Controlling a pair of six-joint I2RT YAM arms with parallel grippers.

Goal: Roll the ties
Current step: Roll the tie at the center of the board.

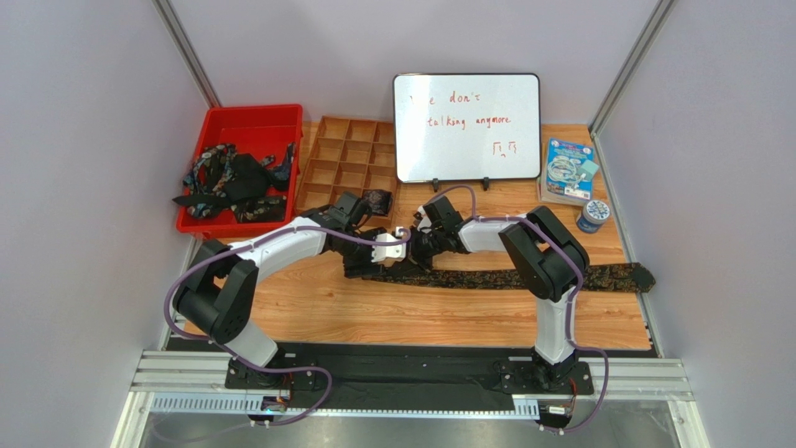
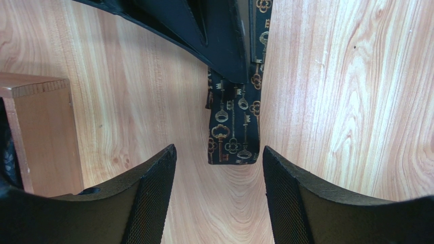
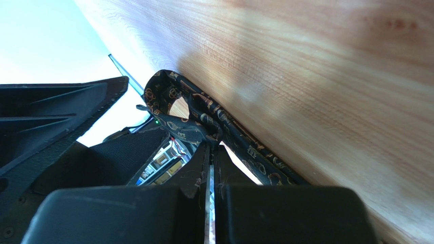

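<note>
Right, upper left of the top view: a red bin holds a tangled heap of ties, one end spilling over its left rim. Just beside it sits a wooden compartment tray, with a small dark coil in its lower right cell.

Centre frame now, where the two arms meet over the wooden counter. The left gripper hangs low by the tray's near corner. On its wrist view the left gripper stands wide, and the squared end of the key-patterned tie lies flat between the fingers, touching neither. The tray's corner shows at the left edge of that view.

Next along, the right gripper faces it. In the right wrist view the right gripper is pinched tight on the key-patterned tie, which is lifted into a small loop just above the fingertips.

From there the key-patterned tie runs flat to the right across the counter, and its wide end reaches the counter's right edge.

Behind, upper centre, a whiteboard stands with red writing. To its right lie a blue printed box and a small round tin.
</note>
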